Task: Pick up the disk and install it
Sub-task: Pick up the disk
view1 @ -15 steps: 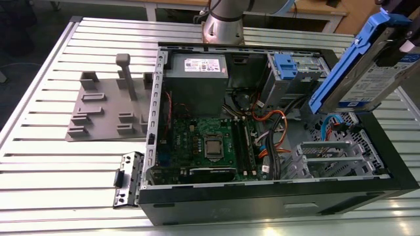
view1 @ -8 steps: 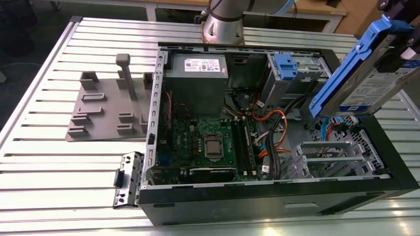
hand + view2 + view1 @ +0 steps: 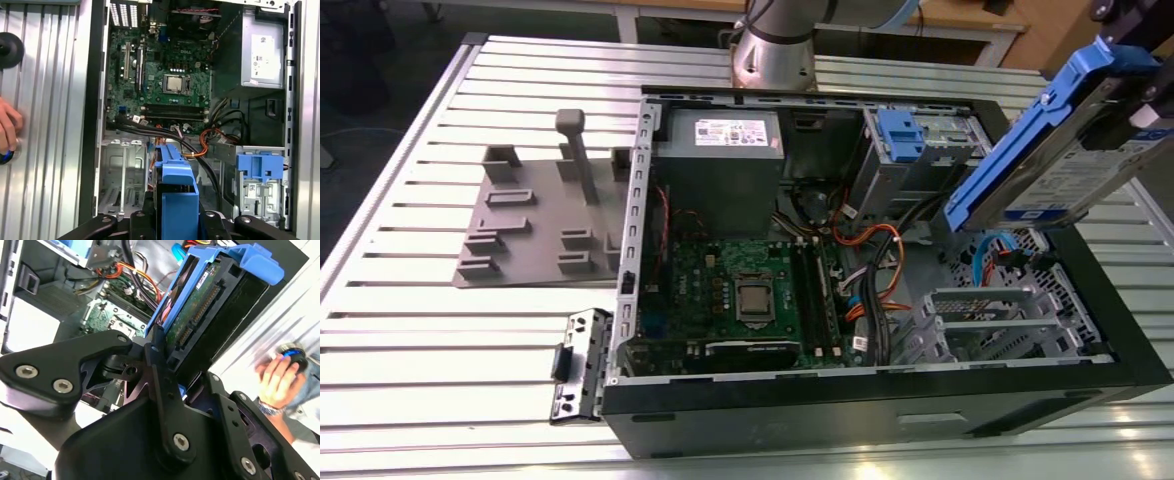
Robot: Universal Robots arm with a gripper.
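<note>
The disk [image 3: 1061, 160], a silver drive in a blue plastic carrier, hangs tilted above the open computer case [image 3: 881, 420], at the exterior view's right. It is clear of the case floor and hangs near the drive cage [image 3: 914, 140]. My gripper [image 3: 185, 365] is shut on the disk [image 3: 197, 310], with black fingers [image 3: 156, 352] pressed against its sides. In the first wrist view the carrier [image 3: 175, 192] juts out from the gripper [image 3: 176, 220] over the case's bay area, next to the cage with the blue latch [image 3: 260, 167].
Inside the case lie the green motherboard [image 3: 740, 290], a grey power supply box [image 3: 716, 140] and orange and black cables [image 3: 874, 250]. A grey fixture plate [image 3: 540, 215] and a black bracket [image 3: 580, 365] sit on the slatted table. A person's hand [image 3: 7, 130] rests on the table beside the case.
</note>
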